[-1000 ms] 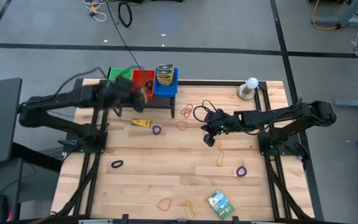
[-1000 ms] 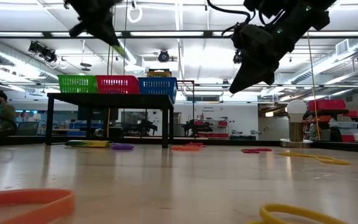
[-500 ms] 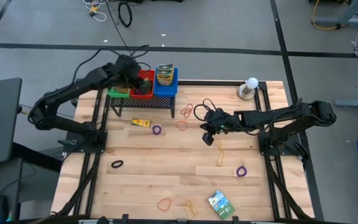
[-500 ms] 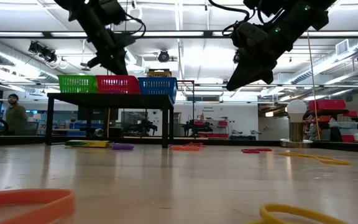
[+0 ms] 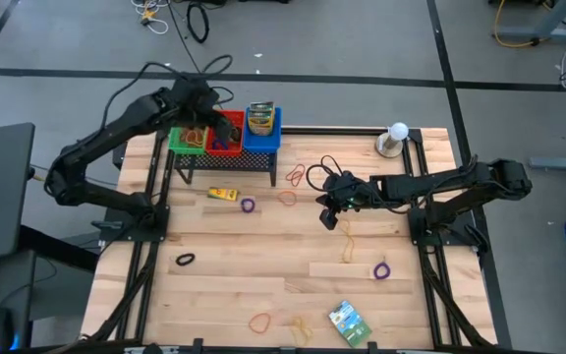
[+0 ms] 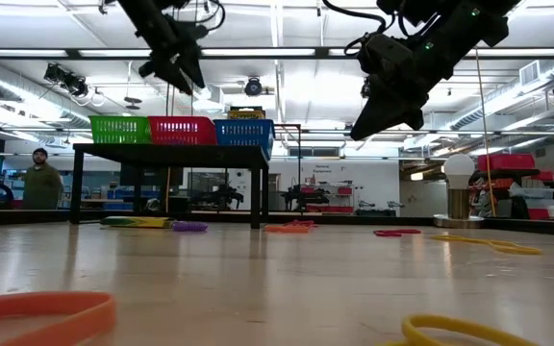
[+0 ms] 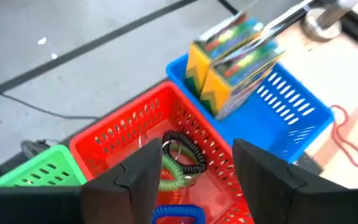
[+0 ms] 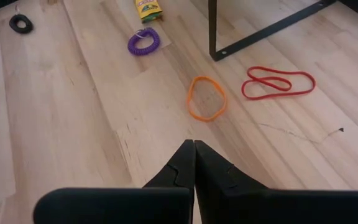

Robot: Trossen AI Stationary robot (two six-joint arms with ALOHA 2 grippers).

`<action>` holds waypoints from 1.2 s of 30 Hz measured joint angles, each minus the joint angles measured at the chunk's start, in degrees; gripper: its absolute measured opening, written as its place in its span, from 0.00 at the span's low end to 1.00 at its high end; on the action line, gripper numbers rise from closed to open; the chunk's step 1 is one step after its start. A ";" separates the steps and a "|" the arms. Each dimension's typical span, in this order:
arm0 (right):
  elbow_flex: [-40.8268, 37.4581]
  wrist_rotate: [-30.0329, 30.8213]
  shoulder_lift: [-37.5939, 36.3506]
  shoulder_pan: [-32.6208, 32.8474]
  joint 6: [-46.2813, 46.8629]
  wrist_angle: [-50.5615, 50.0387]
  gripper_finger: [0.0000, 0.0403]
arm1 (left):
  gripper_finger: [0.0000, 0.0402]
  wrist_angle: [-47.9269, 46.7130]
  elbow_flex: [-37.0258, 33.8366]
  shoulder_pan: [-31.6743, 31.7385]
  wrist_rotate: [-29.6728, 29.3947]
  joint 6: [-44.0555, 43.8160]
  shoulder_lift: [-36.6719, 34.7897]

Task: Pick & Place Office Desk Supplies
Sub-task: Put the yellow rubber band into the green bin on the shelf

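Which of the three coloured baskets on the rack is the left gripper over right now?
The red basket, the middle one between the green basket and the blue basket. The left gripper hovers open above it.

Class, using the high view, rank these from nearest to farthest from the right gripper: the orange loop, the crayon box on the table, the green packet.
From the right gripper:
1. Orange loop, just beside it, toward the rack.
2. Crayon box, farther on, below the rack.
3. Green packet, at the table's near edge.

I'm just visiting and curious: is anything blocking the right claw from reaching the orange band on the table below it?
Nothing visible does. The right claw, shut, hangs above bare wood, and the orange band lies flat just ahead of it, clear of the red band beside it.
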 joint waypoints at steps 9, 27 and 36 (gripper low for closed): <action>0.00 0.00 0.00 0.02 2.16 -0.06 0.01 | 0.39 -1.32 2.14 -3.91 1.29 1.39 -1.75; 0.02 -0.04 -2.52 3.10 11.13 -4.11 0.01 | 0.03 33.07 -26.22 -29.28 -2.65 -1.74 -17.95; 4.94 3.32 -2.91 5.80 16.71 -19.85 0.01 | 0.01 36.46 -29.39 -36.02 -6.52 -0.14 -15.27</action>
